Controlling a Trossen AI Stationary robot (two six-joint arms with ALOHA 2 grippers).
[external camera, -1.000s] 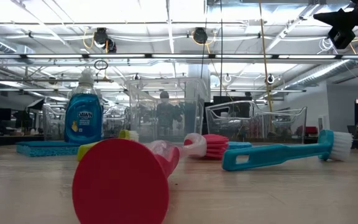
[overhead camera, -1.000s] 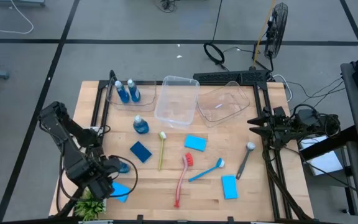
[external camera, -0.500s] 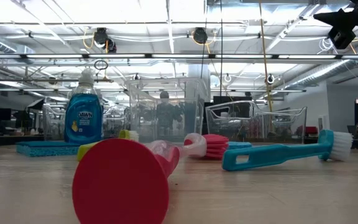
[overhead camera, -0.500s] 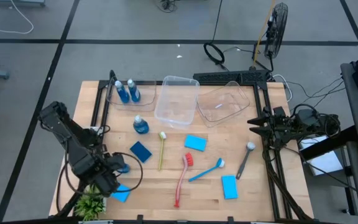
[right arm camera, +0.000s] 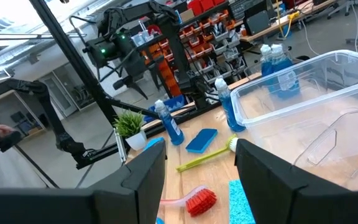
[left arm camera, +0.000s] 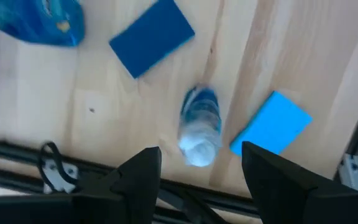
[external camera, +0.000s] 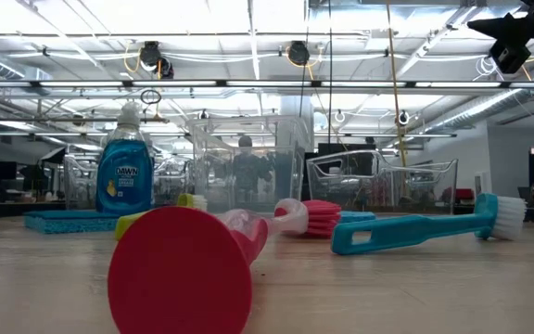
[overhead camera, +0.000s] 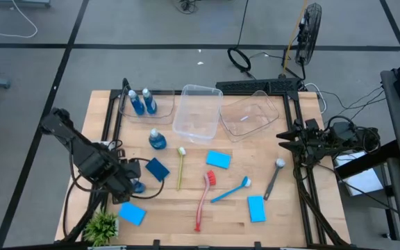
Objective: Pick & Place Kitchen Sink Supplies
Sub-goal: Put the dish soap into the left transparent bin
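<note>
My left gripper (overhead camera: 128, 182) points down, open, above a small upright bottle of blue liquid (left arm camera: 199, 127) near the table's left edge; its fingers stand either side of the pale cap (left arm camera: 196, 149), clear of it. A dark blue sponge (overhead camera: 157, 169) and a light blue sponge (overhead camera: 132, 213) lie flat close by. Another bottle (overhead camera: 157, 139) stands farther back, and two more (overhead camera: 143, 103) stand in the far left tub. Red (overhead camera: 203, 198), yellow-green (overhead camera: 180, 167), blue (overhead camera: 231, 189) and grey (overhead camera: 274, 177) brushes lie mid-table. My right gripper (overhead camera: 282, 137) waits open at the right edge, level.
Three clear tubs (overhead camera: 198, 111) (overhead camera: 252, 114) stand along the far side. A small green plant (overhead camera: 103, 226) sits at the near left corner. Two more blue sponges (overhead camera: 218, 160) (overhead camera: 256, 207) lie right of centre. Black frame rails run along the left (overhead camera: 110, 132) and right (overhead camera: 298, 167) sides.
My left gripper has gone from over the near left corner by the plant toward the far edge and a little right, rolling about its own axis, and now stands over the upright bottle. The light blue sponge it covered shows in full.
</note>
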